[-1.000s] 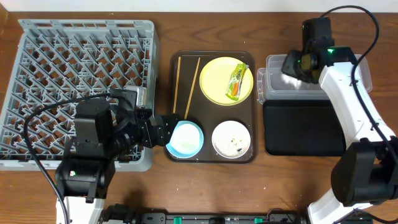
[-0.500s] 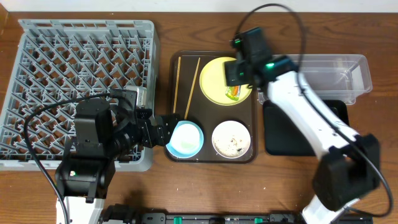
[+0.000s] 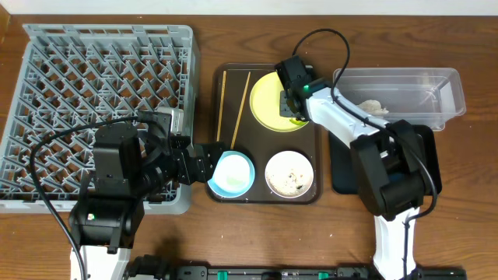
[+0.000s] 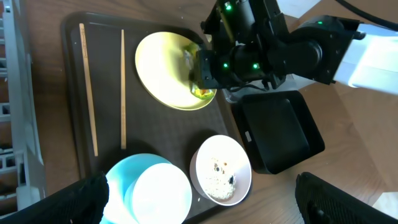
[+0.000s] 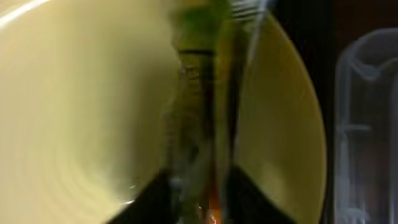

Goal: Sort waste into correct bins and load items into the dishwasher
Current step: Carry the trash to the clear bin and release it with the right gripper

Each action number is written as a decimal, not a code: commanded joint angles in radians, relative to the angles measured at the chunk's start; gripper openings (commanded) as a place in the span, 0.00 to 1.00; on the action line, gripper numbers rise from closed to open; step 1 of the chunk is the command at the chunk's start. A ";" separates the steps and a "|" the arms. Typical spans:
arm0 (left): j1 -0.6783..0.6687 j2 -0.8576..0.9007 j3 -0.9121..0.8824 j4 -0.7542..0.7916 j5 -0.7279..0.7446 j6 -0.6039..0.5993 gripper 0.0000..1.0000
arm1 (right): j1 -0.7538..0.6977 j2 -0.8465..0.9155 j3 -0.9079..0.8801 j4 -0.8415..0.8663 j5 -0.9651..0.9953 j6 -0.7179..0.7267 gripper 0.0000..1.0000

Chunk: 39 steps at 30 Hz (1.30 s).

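Note:
On the yellow plate (image 3: 272, 99) lies the green-and-orange snack wrapper (image 5: 199, 118). My right gripper (image 3: 295, 111) is down on it, and the right wrist view shows the fingers shut with the wrapper pinched between them (image 5: 202, 186). My left gripper (image 4: 209, 200) hangs open over the near end of the brown tray, beside the light blue bowl (image 3: 232, 173). A white round thing sits in that bowl. The white bowl (image 3: 289, 175) holds rice grains. Two chopsticks (image 3: 222, 105) lie left of the plate. A crumpled white scrap (image 3: 372, 106) lies in the clear tub (image 3: 436, 89).
The grey dish rack (image 3: 101, 101) fills the left of the table, right behind my left arm. The dark brown serving tray (image 3: 264, 196) carries the dishes. A shallow black tray (image 3: 373, 167) lies in front of the clear tub, under my right arm.
My right arm swung from over the clear tub to the yellow plate and its jaws closed on the wrapper. The white scrap now lies in the tub. The left arm has not moved.

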State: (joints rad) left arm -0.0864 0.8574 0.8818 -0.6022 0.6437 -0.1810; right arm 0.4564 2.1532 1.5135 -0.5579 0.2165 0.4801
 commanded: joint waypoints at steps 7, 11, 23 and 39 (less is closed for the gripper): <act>-0.002 -0.002 0.020 0.001 -0.008 0.003 0.96 | -0.061 -0.146 0.017 -0.075 -0.145 0.018 0.01; -0.002 -0.002 0.020 0.001 -0.008 0.003 0.96 | -0.161 -0.291 0.017 -0.150 -0.196 0.013 0.01; -0.002 -0.002 0.020 0.001 -0.008 0.003 0.96 | -0.495 -0.335 0.000 -0.311 -0.177 0.186 0.12; -0.002 -0.002 0.020 0.001 -0.008 0.003 0.96 | -0.456 -0.535 0.006 -0.357 -0.175 0.077 0.52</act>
State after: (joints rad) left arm -0.0864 0.8570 0.8818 -0.6014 0.6437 -0.1806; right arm -0.0128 1.6718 1.5146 -0.8970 -0.0357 0.5575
